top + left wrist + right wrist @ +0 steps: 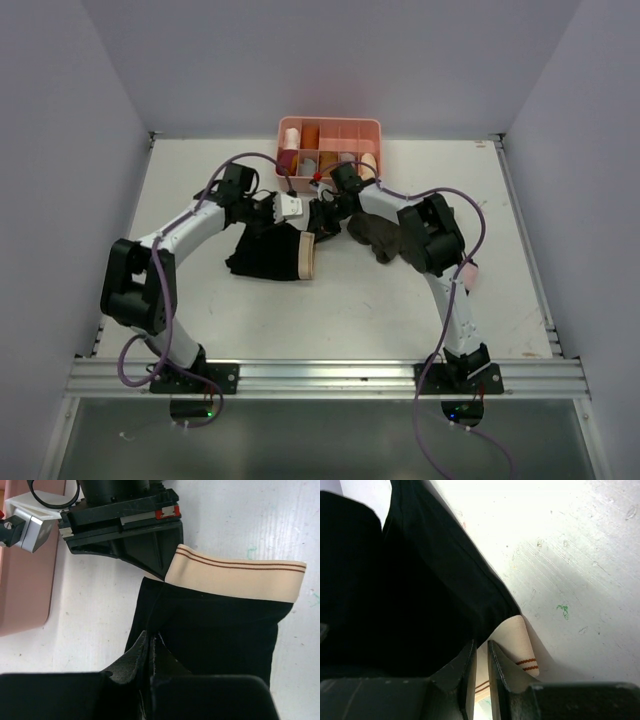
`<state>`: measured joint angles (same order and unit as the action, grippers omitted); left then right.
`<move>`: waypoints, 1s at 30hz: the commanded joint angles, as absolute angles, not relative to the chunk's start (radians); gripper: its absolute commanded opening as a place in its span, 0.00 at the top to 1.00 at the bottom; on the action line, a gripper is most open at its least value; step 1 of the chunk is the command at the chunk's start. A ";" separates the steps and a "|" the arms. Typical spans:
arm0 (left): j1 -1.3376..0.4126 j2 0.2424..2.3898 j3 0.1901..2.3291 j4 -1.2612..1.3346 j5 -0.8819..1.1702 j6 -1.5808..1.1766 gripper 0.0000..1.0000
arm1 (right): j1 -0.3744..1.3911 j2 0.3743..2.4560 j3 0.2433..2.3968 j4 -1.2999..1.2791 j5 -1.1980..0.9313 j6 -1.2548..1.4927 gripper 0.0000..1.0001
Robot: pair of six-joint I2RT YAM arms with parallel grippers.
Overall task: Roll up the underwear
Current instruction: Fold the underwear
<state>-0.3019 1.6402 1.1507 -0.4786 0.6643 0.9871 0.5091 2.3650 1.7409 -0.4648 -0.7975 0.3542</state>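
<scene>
White scuffed tabletop [400,300] carrying 4 things: 2 garments, 1 tray and 1 pink item.
The black cloth underwear [265,255] with a beige waistband marked by 2 thin brown stripes lies folded left of the middle, its waistband end turned to the right. Near it on the right sits a crumpled olive-brown cloth garment [375,235]. At the far edge, about midway across, stands a pink plastic compartment tray [330,121] filled with rolled pink, white and orange-brown cloths. The wrist views show the surface scratched, with a small green mark [563,611] beside the waistband.
</scene>
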 commanded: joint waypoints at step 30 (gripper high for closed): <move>-0.314 1.908 1.178 -0.239 0.562 0.930 1.00 | 0.480 2.306 1.802 -0.606 -0.749 0.293 0.72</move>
<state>-0.3099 1.8896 1.1591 -0.2905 0.5842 0.9497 0.4961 2.3753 1.7679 -0.5255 -0.8223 0.3336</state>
